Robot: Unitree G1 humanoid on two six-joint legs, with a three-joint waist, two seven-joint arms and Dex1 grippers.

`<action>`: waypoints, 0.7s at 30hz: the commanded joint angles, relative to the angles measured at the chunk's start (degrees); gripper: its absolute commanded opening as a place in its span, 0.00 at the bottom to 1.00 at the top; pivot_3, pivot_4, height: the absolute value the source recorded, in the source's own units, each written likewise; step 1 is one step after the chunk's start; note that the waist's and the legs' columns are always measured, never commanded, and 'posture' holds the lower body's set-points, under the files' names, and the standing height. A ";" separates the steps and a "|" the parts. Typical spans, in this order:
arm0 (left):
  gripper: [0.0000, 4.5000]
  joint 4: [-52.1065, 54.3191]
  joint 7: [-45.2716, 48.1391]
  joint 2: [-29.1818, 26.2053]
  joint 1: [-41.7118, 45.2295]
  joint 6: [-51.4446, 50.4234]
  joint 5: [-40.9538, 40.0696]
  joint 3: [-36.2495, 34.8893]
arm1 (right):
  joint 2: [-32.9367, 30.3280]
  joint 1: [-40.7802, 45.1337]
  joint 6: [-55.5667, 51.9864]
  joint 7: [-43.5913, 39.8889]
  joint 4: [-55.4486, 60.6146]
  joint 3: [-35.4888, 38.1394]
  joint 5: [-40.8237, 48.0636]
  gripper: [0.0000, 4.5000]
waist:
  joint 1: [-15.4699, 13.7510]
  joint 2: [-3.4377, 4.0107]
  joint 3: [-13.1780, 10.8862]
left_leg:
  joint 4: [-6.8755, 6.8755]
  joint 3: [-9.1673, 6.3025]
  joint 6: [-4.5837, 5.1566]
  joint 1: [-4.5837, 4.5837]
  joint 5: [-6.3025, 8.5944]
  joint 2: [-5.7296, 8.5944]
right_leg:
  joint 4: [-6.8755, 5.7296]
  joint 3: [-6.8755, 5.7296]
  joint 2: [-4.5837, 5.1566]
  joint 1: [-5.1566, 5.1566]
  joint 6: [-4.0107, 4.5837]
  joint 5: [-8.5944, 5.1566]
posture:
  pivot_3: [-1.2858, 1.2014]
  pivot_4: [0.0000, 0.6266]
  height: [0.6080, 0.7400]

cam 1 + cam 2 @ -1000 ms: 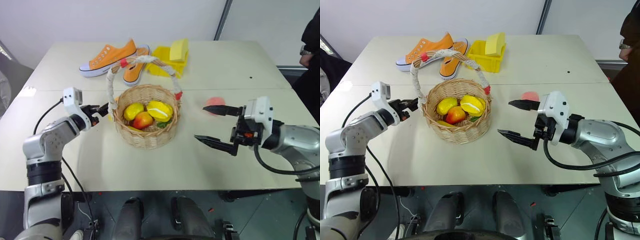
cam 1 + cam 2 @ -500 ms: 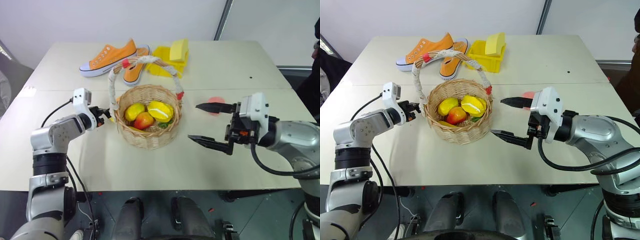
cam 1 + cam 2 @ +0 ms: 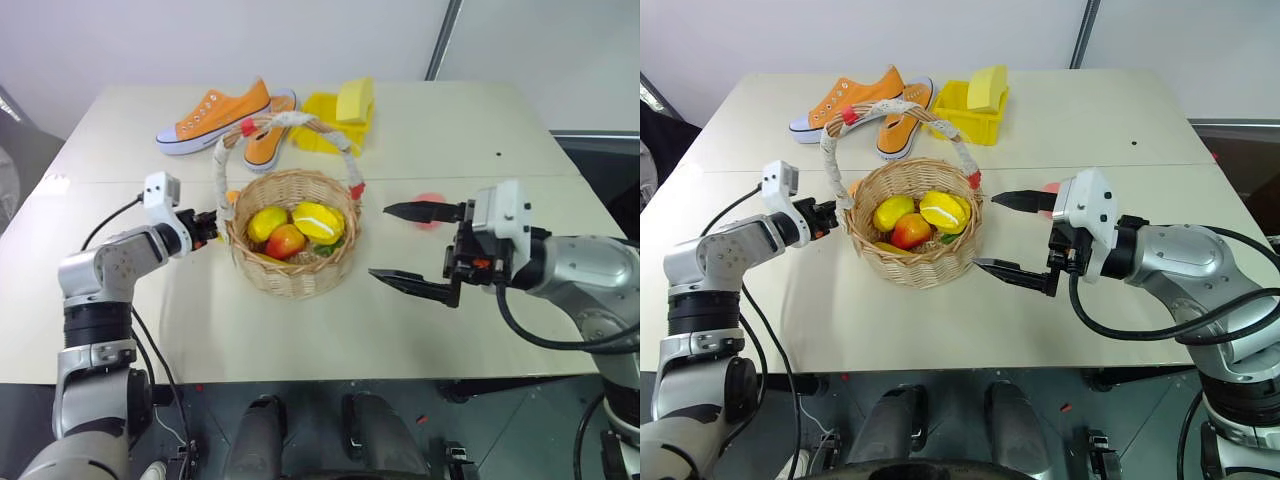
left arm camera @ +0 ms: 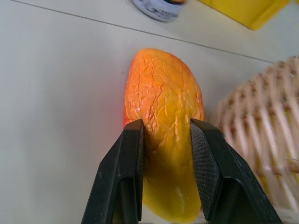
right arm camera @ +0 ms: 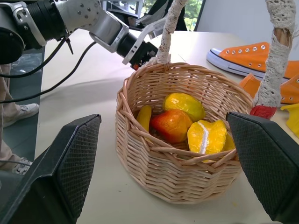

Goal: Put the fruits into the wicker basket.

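1. One wicker basket [image 3: 293,245], at table centre.
2. Three or four fruits [image 3: 297,228] inside it; the exact number is unclear.
3. One mango [image 4: 163,126] at the basket's nine o'clock.
4. One pink peach [image 3: 430,208] at three o'clock.
5. Two orange shoes [image 3: 215,113] at twelve o'clock.
6. One yellow bin [image 3: 325,130].
7. One sponge [image 3: 356,100].

Wicker basket [image 3: 915,262] w/ fruits [image 3: 920,215] btwn both arms, right gripper [image 3: 1005,232] jaws apart.

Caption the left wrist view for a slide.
Left gripper shut on an orange-yellow mango lying on the table beside the wicker basket.
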State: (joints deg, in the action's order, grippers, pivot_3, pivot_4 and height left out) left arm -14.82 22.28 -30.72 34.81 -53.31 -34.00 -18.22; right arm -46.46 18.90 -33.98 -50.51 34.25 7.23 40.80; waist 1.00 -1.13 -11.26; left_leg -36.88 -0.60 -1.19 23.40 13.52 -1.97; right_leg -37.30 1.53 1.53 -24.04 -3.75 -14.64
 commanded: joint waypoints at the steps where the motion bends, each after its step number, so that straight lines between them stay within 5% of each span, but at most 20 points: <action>1: 0.23 4.62 0.16 -2.09 -1.06 1.45 -1.62 -5.31 | 0.19 1.27 1.15 0.10 1.30 0.45 0.36 1.00 | -0.10 -0.01 -0.01 | 0.01 0.00 0.00 0.01 0.00 0.00 | 0.00 0.00 0.00 -0.01 0.00 0.00 | 0.52 0.24 1.00; 7: 0.23 17.77 6.45 -7.34 -12.15 0.73 -9.96 -18.22 | -0.21 1.00 1.39 -0.23 0.55 1.74 0.59 1.00 | 0.19 -0.06 -0.03 | 0.03 0.03 0.00 0.03 0.00 -0.03 | 0.03 0.00 0.06 -0.05 0.01 -0.01 | 0.52 0.24 1.00; 13: 0.23 35.63 18.84 -11.37 -30.18 -5.53 -28.99 -30.52 | -0.82 0.92 3.25 -2.73 -4.13 2.77 -0.66 1.00 | -0.27 -0.08 -0.03 | 0.08 0.09 -0.01 0.04 0.00 -0.20 | 0.08 0.03 0.20 -0.10 0.23 -0.12 | 0.52 0.24 1.00; 17: 0.23 44.44 15.63 -12.50 -32.78 -7.65 -38.32 -27.48 | -0.40 2.53 4.95 -4.33 -7.43 1.44 -2.10 1.00 | -0.75 -0.08 -0.03 | -0.08 0.11 -0.04 0.06 0.02 -0.26 | 0.19 -0.07 0.48 0.00 0.28 -0.13 | 0.52 0.24 1.00; 21: 0.23 49.72 8.57 -12.78 -27.20 -6.64 -39.13 -16.29 | -0.09 3.54 5.88 -5.15 -8.90 0.78 -2.83 1.00 | -0.38 -0.07 -0.02 | -0.07 0.28 -0.04 0.06 0.02 -0.24 | 0.31 0.00 0.56 0.08 0.35 -0.09 | 0.52 0.24 1.00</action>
State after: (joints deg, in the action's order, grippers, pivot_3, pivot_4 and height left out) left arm 32.69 33.77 -43.06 5.38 -60.77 -72.17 -38.17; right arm -46.53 21.05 -29.41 -55.27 24.93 7.46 38.23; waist 0.62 -1.21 -11.29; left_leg -36.95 -0.29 -1.23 23.46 13.53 -2.19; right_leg -36.99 1.53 2.03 -23.94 -3.41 -14.73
